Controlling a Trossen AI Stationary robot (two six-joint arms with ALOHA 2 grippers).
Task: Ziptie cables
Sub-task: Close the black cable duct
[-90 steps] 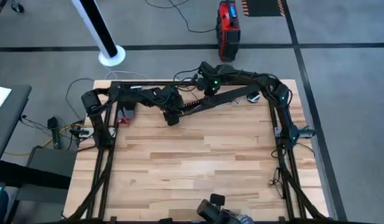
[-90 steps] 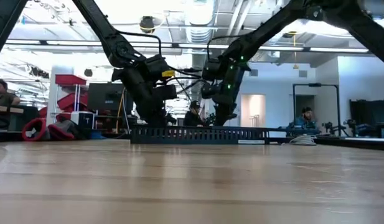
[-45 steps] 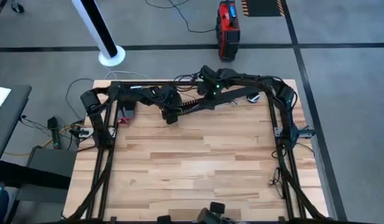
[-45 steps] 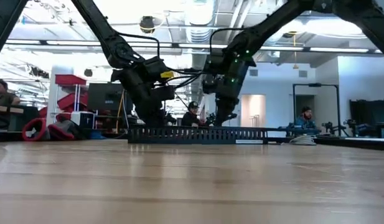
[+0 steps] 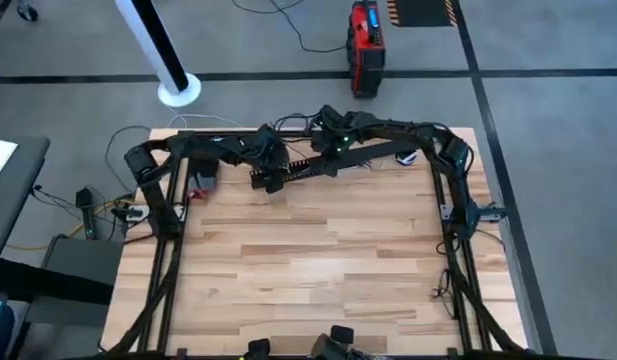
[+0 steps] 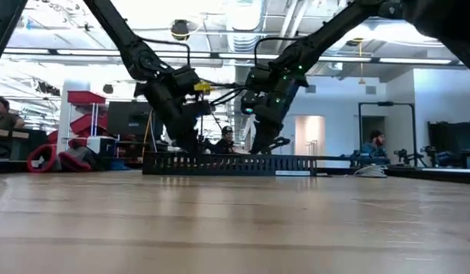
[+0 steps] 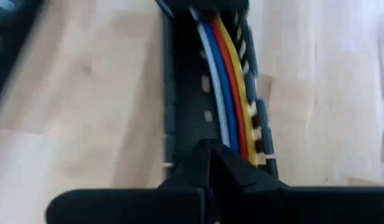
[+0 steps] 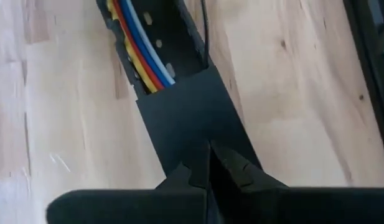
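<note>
A long black comb-slotted channel [image 5: 300,172] lies slantwise near the table's far edge, resting flat on the wood [image 6: 227,164]. The cables [image 7: 224,93], white, blue, red and yellow, run inside it along its length [image 8: 142,50]. A flat black strip [image 8: 185,106] covers the channel on the right gripper's side. My left gripper [image 5: 272,180] stands shut over the channel's left part [image 7: 207,155]. My right gripper [image 5: 333,163] stands shut over the strip near the channel's middle [image 8: 210,152]. My left gripper's shut fingertips [image 7: 229,165] come from above onto the channel's open top, right beside the white cable [image 7: 244,134]. The fingers themselves hide whether they pinch anything. My right gripper's shut fingertips [image 8: 232,162] come down from above on the flat black strip's top face [image 8: 198,124]. The strip lies on the channel, which rests on the table.
A small white coil [image 5: 409,157] lies by the channel's right end. A small red and grey object [image 5: 201,185] sits at the far left of the table. Bare wood [image 5: 318,270] stretches toward the near edge. People sit in the room beyond the table.
Both grippers have moved a little toward the table's left edge, and the channel has slid along the table with them in the same direction. It stays flat on the wood. Both grippers stay low over it.
</note>
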